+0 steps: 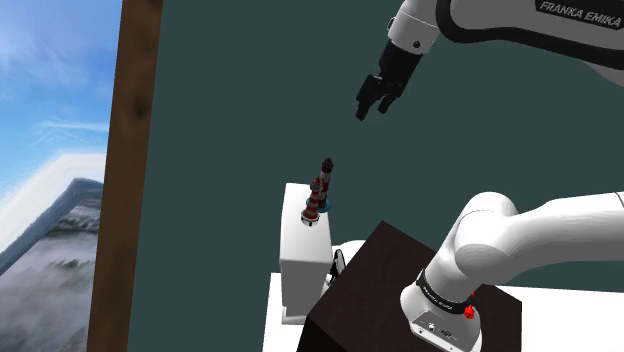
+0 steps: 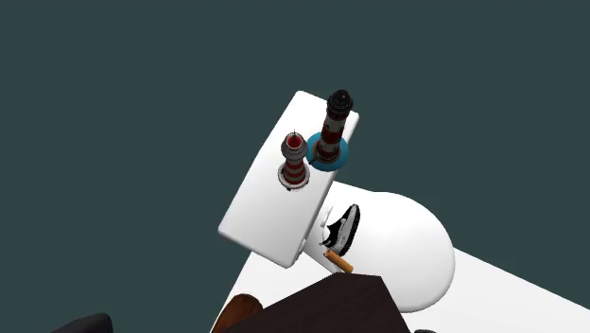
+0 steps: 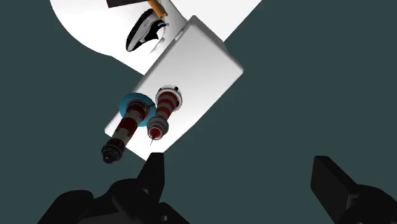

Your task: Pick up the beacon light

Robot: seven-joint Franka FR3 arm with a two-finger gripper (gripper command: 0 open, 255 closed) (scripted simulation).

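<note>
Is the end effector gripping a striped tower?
No, the open end effector hangs apart from the taller tower and the shorter tower.

A white tabletop (image 2: 416, 251) with a rounded end carries a white rectangular block (image 2: 263, 216), seen against a plain dark teal backdrop. Two red-and-white striped lighthouse models stand upright on the block's top, just beside each other: the taller lighthouse (image 2: 330, 128), black-capped, on a round teal base, and the shorter lighthouse (image 2: 295, 163) on a grey base. A black-and-white shoe (image 2: 342, 228) lies on the tabletop next to the block, with a small orange stick (image 2: 338, 260) just beside it.
</note>
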